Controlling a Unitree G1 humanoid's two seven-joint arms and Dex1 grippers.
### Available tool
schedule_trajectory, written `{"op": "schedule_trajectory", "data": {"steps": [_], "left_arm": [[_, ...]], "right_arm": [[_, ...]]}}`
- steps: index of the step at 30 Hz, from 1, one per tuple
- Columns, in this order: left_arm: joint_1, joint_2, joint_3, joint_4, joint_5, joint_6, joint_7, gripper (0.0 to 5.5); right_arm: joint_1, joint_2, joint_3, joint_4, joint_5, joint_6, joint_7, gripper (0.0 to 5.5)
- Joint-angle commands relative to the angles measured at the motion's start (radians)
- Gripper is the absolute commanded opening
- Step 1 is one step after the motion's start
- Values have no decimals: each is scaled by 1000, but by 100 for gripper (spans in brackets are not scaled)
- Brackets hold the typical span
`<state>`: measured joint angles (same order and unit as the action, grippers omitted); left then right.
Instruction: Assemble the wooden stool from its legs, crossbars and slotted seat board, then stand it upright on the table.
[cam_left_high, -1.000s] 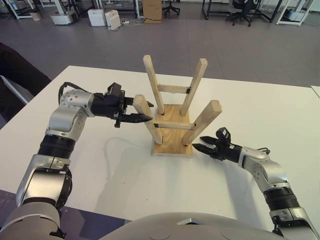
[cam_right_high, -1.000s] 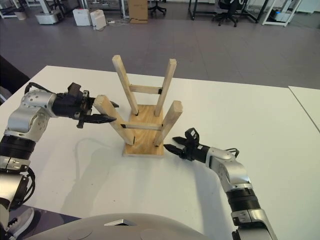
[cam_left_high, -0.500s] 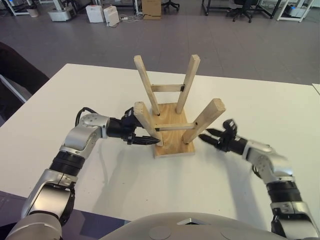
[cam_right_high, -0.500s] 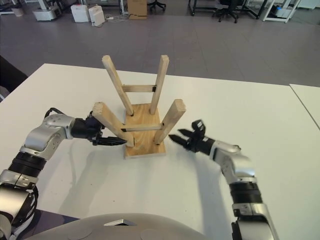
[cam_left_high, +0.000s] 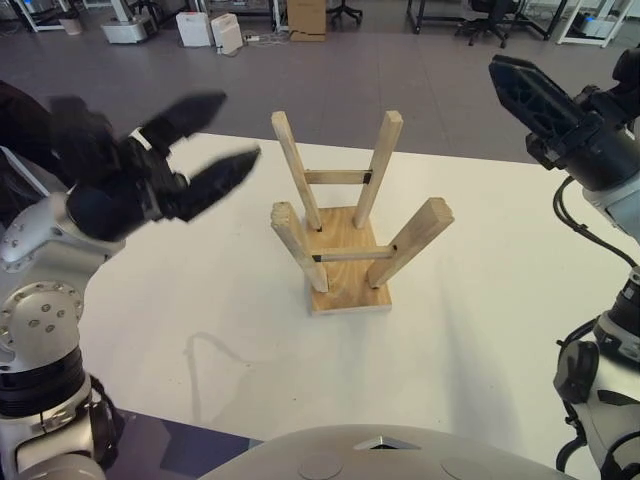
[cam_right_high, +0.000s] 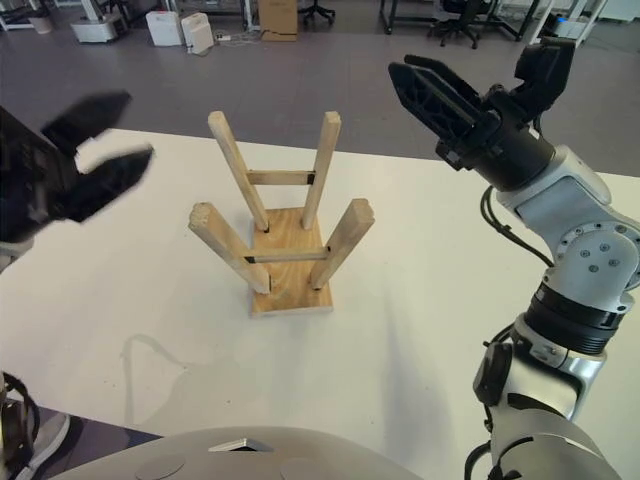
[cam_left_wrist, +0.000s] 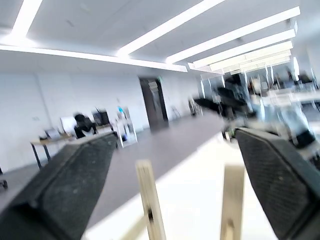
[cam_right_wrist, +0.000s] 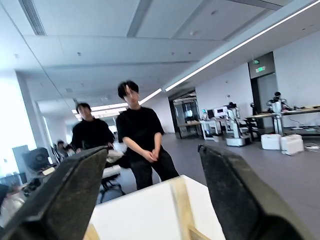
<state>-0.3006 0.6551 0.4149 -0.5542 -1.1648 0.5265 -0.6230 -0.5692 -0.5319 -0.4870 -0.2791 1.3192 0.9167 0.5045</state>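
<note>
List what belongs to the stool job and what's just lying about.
Job: stool, upside down on its seat board; legs; crossbars; left pincer; right pincer, both open.
Lying about: cardboard box, white units, office chairs on the floor behind.

Upturned stool as the lone obstacle on the table; bare tabletop to its left, its right, nearer than it and beyond it. Four legs splayed upward from the seat board; crossbars barring the far pair and the near pair; open gaps between those pairs from the stool's left and right. Left gripper and right gripper high on either side of the stool, fingers spread, well apart from it.
</note>
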Motion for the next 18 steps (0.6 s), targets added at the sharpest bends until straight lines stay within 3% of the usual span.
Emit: {"op": "schedule_trajectory", "data": {"steps": [1, 4, 7, 10, 13, 18], "left_arm": [[-162, -138, -95, -27, -5, -21, 296, 433], [-72, -180, -247, 23, 148, 68, 444, 433], [177, -146, -491, 52, 270, 225, 461, 433], [352, -110, -672, 49, 396, 230, 437, 433], [324, -149, -681, 80, 432, 172, 472, 433], [160, -202, -600, 118, 501, 70, 538, 433]], "right_arm": [[-62, 120, 35, -61, 151, -80, -164, 338], [72, 171, 206, -81, -20, -88, -192, 338], [293, 146, 424, -76, -272, -106, -168, 338], [353, 124, 454, -73, -342, -134, -149, 338], [299, 125, 429, -48, -354, -169, -157, 338], [204, 144, 382, -89, -278, -177, -167, 338]]}}
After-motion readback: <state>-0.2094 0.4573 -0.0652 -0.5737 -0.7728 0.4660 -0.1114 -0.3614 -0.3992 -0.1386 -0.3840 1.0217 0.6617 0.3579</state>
